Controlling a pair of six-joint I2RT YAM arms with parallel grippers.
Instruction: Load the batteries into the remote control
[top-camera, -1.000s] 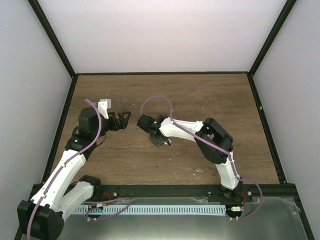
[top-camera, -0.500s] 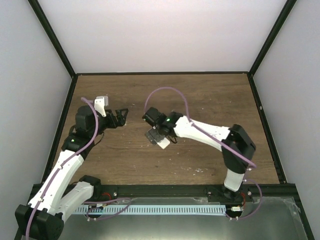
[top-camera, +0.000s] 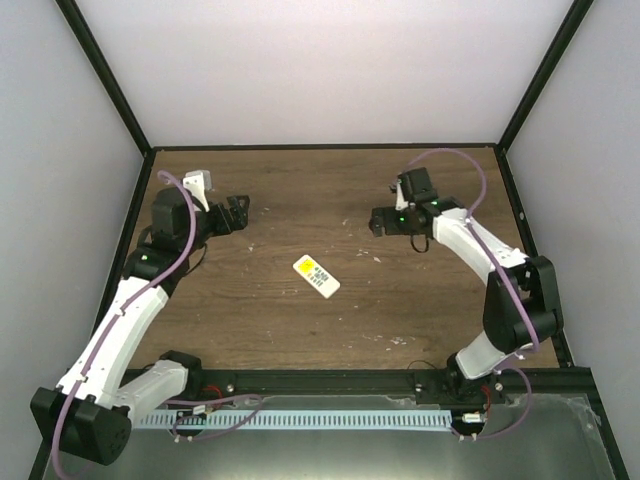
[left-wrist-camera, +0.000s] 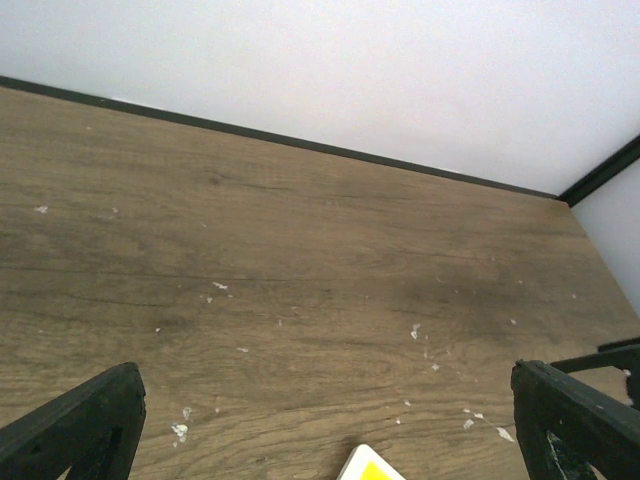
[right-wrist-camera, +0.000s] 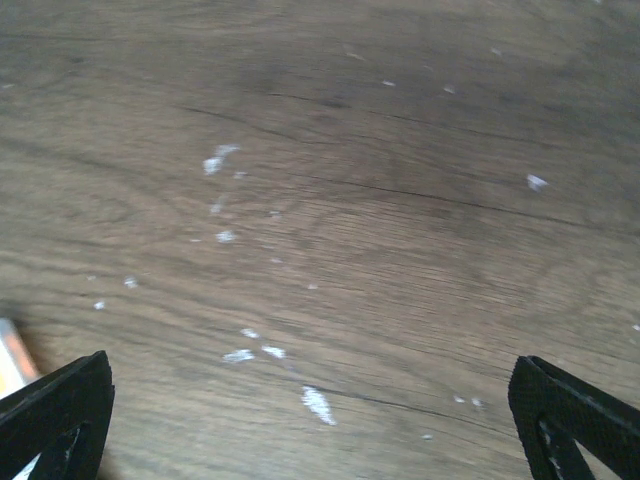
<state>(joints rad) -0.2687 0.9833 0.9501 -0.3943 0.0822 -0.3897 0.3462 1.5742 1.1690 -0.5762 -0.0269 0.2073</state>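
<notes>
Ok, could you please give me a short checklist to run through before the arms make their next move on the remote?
1. The remote control lies free on the table, with neither arm touching it: ok.
2. Its front, with the buttons, faces up: ok.
3. The left gripper is open and empty: ok.
4. The right gripper is open and empty: ok.
5. The batteries are located: not ok, none show in any view.
6. The battery compartment is open: cannot tell, the back faces down.
</notes>
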